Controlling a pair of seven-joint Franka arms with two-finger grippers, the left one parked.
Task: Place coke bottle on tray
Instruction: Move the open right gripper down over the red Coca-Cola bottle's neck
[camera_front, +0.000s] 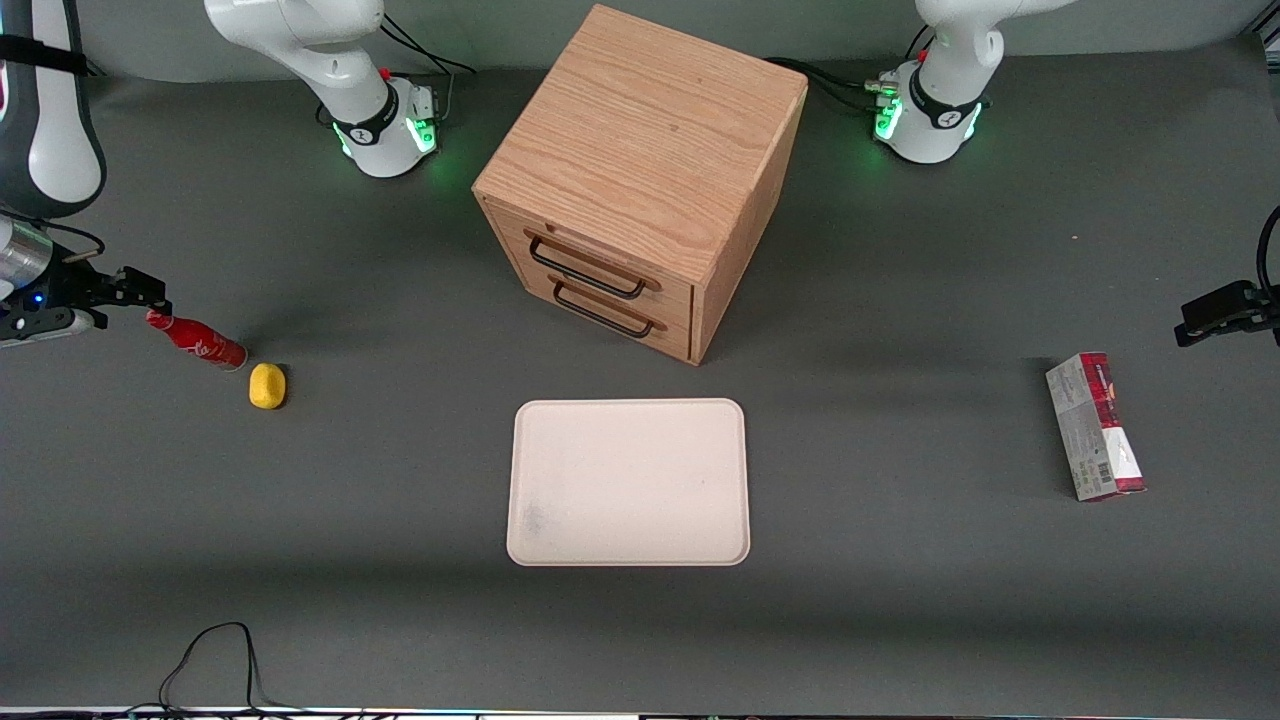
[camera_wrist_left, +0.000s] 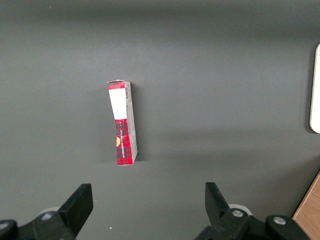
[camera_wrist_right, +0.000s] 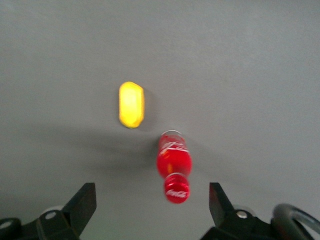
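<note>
The coke bottle (camera_front: 198, 342) is a small red bottle with a red cap that stands on the grey table at the working arm's end; it also shows in the right wrist view (camera_wrist_right: 174, 164). My right gripper (camera_front: 140, 290) hangs well above its cap, open and empty. In the right wrist view the gripper (camera_wrist_right: 151, 195) has its fingers wide apart, and the cap shows between them, closer to one finger and touching neither. The cream tray (camera_front: 628, 482) lies flat and bare at the table's middle, in front of the wooden cabinet, well away from the bottle.
A small yellow object (camera_front: 267, 386) lies beside the bottle, toward the tray. A wooden two-drawer cabinet (camera_front: 640, 180) stands farther from the front camera than the tray. A red-and-grey carton (camera_front: 1095, 425) lies toward the parked arm's end. A black cable (camera_front: 215, 660) loops at the table's near edge.
</note>
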